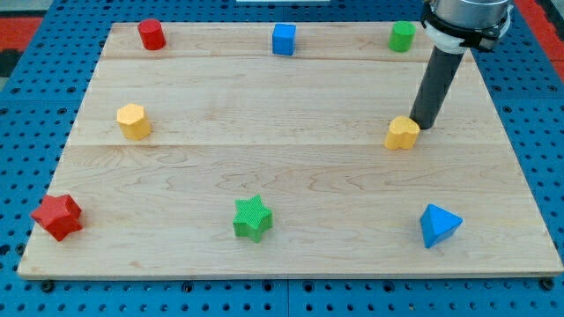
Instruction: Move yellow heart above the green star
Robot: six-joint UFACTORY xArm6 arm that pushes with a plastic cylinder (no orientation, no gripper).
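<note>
The yellow heart (402,133) lies at the view's right, a little above mid-height of the wooden board. The green star (253,217) lies near the view's bottom, left of centre from the heart and well below it. My tip (425,125) rests on the board right next to the heart's upper right side, touching it or nearly so. The dark rod rises from there toward the view's top right.
A yellow hexagon (134,121) lies at the left. A red star (57,217) sits at the bottom left, a blue triangle (438,225) at the bottom right. Along the top are a red cylinder (152,34), a blue cube (283,40) and a green cylinder (402,36).
</note>
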